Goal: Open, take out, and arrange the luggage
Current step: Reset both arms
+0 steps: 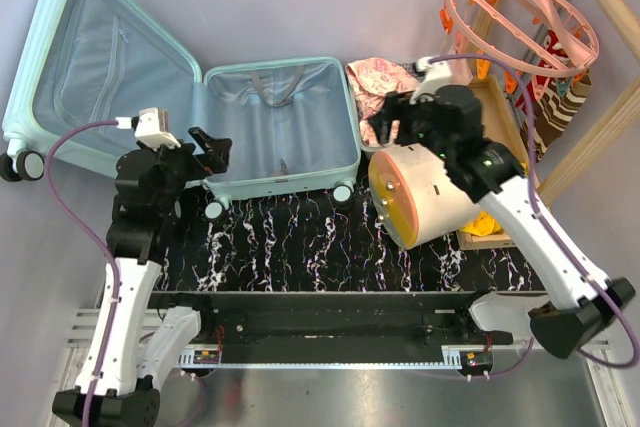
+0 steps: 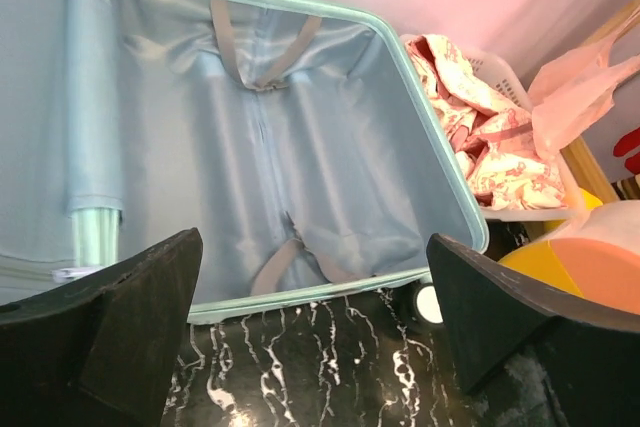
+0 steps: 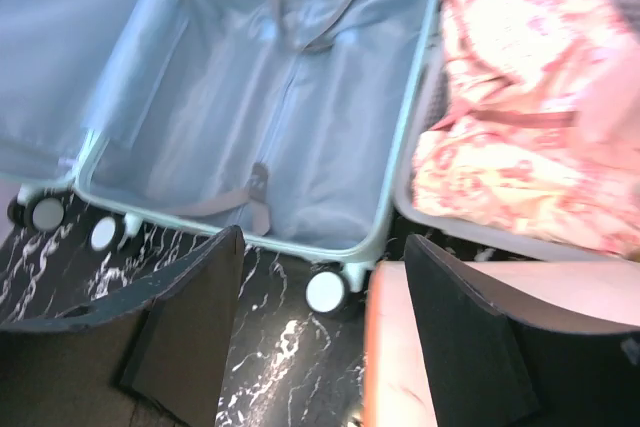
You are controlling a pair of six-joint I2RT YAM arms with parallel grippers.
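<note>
the luggage [image 1: 280, 127] lies open and empty at the back left; clothes [image 1: 380, 77] sit just right of it. our left gripper [image 1: 212, 147] and right gripper [image 1: 383, 124] gape, holding nothing; we judge arranging remains.

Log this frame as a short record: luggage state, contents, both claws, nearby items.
luggage: open, lid swung left
contents: none visible, straps undone
left claw: open, empty, at the luggage's near rim
right claw: open, empty, near the cylinder
basket: right of luggage, holds pink patterned cloth
cylinder: cream, orange end, beside basket
</note>
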